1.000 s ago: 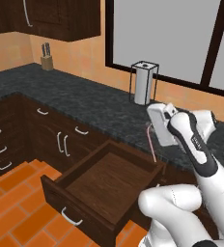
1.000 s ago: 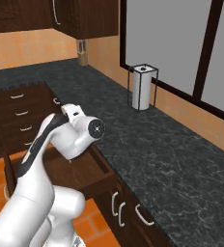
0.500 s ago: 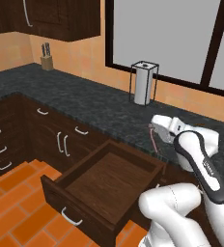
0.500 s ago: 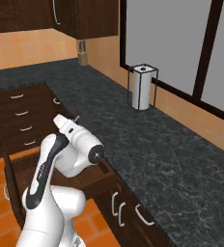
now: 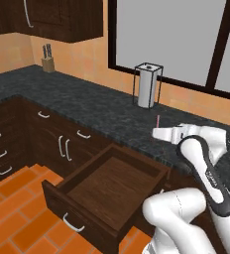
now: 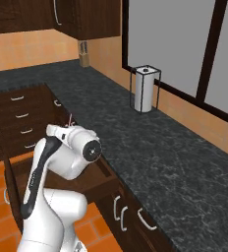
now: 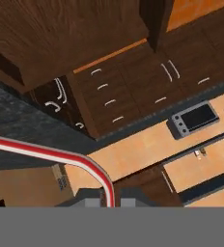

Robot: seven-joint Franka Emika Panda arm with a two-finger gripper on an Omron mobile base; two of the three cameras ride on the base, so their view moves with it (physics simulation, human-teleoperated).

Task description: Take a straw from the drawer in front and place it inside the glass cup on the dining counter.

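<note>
Standing open below the black counter [image 5: 87, 106], the drawer [image 5: 107, 186] is showing a bare wooden floor, so the fetching half of the task is looking done. The arm is holding its hand above the counter's front edge, just past the drawer's far right corner, and the gripper [image 5: 159, 133] is pointing away over the counter. Its jaws are pinched tight on the straw [image 7: 61, 157], which is curving up from between the finger tips in the hand view, red with white edges; from the left base view a thin pink piece of it is sticking up just above the hand. What is left is the larger part, as I judge it: turning toward the dining counter, finding the cup and lowering the straw into it. A paper towel holder [image 5: 147, 85] is standing near the counter's back edge.
</note>
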